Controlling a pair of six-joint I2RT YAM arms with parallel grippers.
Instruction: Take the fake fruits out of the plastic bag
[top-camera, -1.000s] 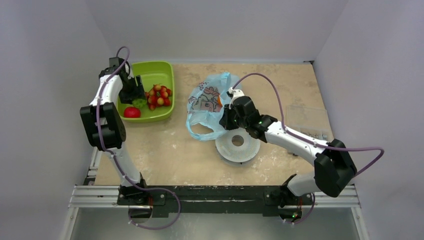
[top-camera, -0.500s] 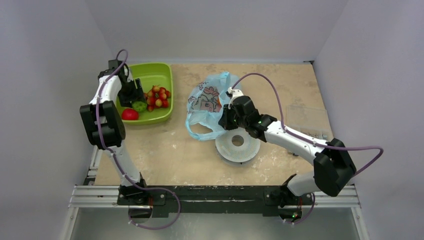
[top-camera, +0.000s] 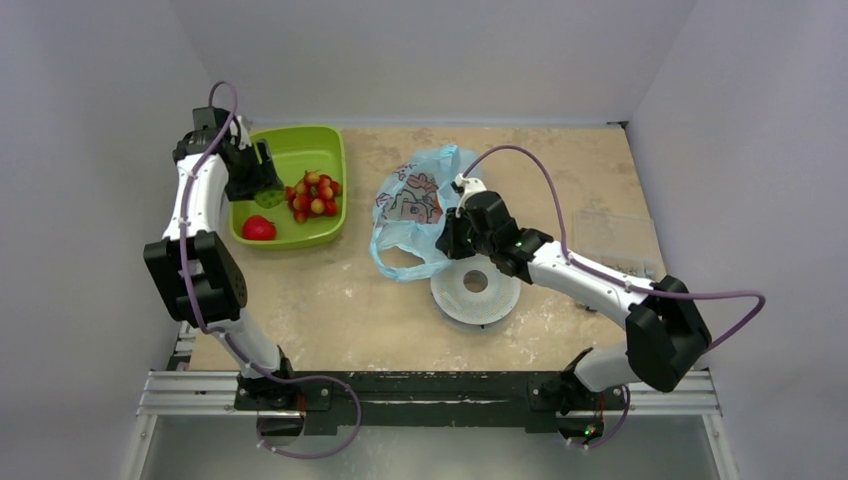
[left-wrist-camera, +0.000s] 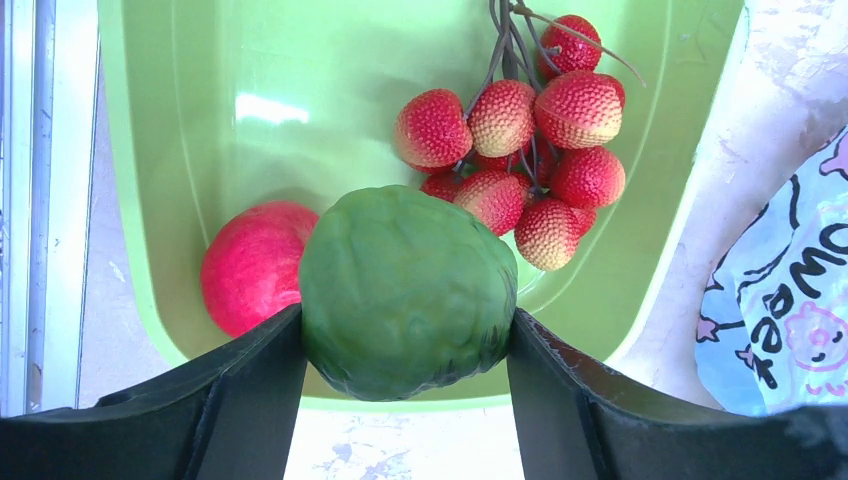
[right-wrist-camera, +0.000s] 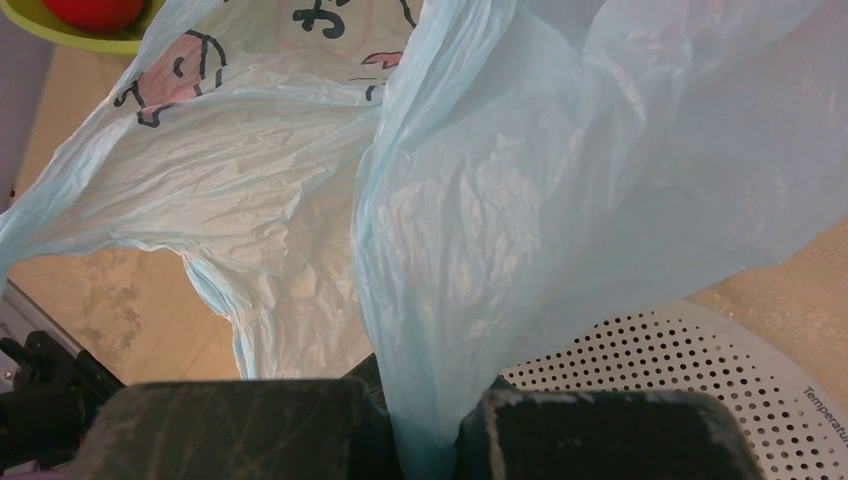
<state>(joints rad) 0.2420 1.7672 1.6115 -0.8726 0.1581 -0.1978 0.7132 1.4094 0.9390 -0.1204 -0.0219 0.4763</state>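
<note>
My left gripper (top-camera: 262, 188) is shut on the green fake fruit (left-wrist-camera: 405, 290), holding it over the lime-green tray (left-wrist-camera: 200, 120). In the tray lie the red round piece (left-wrist-camera: 250, 265) and the cluster of small red balls (left-wrist-camera: 520, 130); both also show in the top view, the piece (top-camera: 258, 228) and the cluster (top-camera: 312, 194). The light-blue plastic bag (top-camera: 415, 205) lies crumpled mid-table. My right gripper (top-camera: 452, 235) is shut on a fold of the bag (right-wrist-camera: 500, 200) at its right side. An orange patch shows at the bag's right side (top-camera: 437, 208).
A white perforated disc (top-camera: 476, 290) lies just in front of the bag, under my right wrist. A clear plastic box (top-camera: 610, 240) sits at the right side of the table. Grey walls close in the table at the back and both sides.
My left arm has risen with the green fruit, which is now higher over the tray. The right arm and the bag have not moved.
</note>
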